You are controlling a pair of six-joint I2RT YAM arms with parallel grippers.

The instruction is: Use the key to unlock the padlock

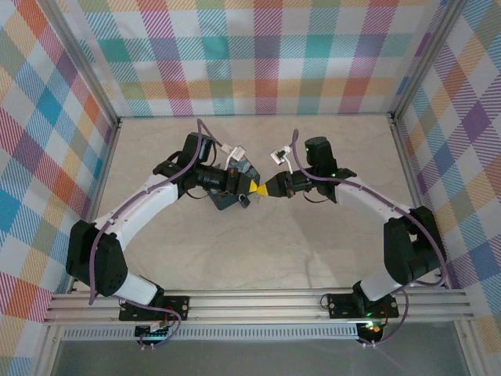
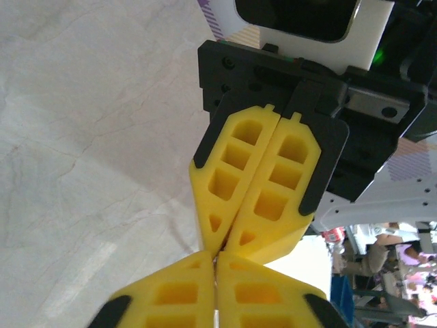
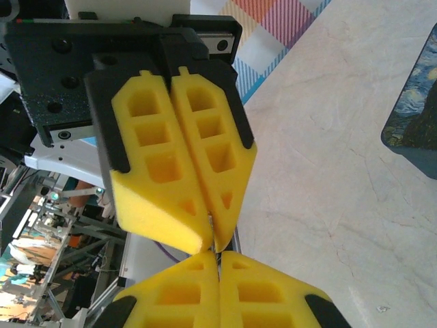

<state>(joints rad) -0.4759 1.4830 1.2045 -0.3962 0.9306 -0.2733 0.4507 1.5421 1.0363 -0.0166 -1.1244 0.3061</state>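
My left gripper (image 1: 251,188) and right gripper (image 1: 265,189) meet tip to tip above the middle of the table, both shut. In the left wrist view my left gripper (image 2: 216,260) touches the right gripper (image 2: 220,246) coming from above. A thin silvery sliver, the key (image 3: 211,221), shows in the seam at the left gripper's tips (image 3: 212,236) and runs toward my right gripper (image 3: 219,255). A pale strip of it (image 2: 216,313) also lies between the left fingers. The padlock shows just below my left gripper in the top view.
A blue swirl-painted box (image 1: 227,200) lies on the marble-look table (image 1: 258,266) under the left wrist; its corner (image 3: 414,116) shows at the right edge. Checked walls (image 1: 258,55) enclose three sides, with a metal rail (image 1: 258,304) at the near edge.
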